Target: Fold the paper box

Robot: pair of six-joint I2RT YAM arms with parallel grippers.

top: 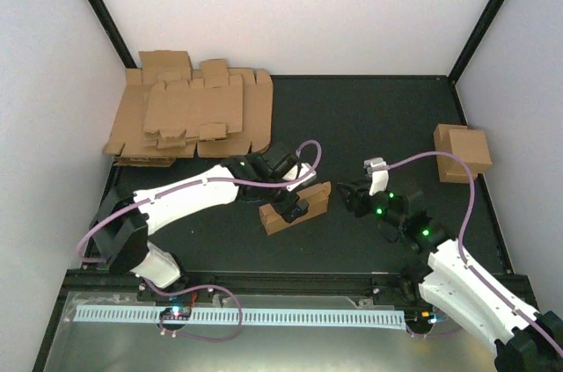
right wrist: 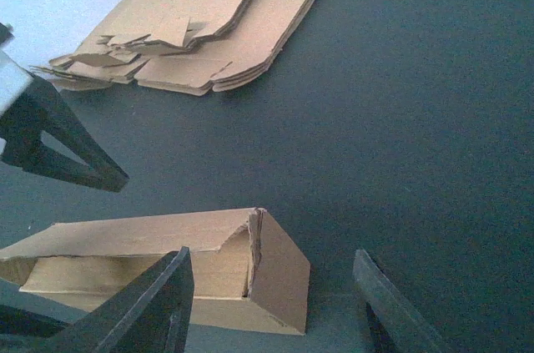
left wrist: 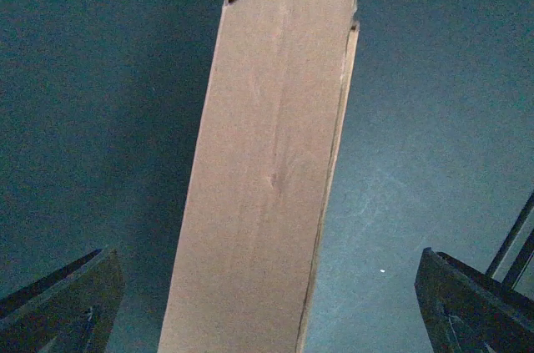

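Note:
The paper box (top: pixel 277 218) lies partly folded on the dark mat at the centre, a long open trough with one end wall raised. My left gripper (top: pixel 299 205) hangs over its middle, open. In the left wrist view a brown box wall (left wrist: pixel 275 169) stands between the wide-apart fingers (left wrist: pixel 67 303), touching neither. My right gripper (top: pixel 350 196) is open at the box's right end. In the right wrist view the box's end wall (right wrist: pixel 288 274) sits between the spread fingers (right wrist: pixel 158 303), untouched.
A pile of flat brown blanks (top: pixel 189 113) lies at the back left and also shows in the right wrist view (right wrist: pixel 217 27). A folded closed box (top: pixel 464 150) stands at the back right. White walls enclose the mat. A metal rail runs along the near edge.

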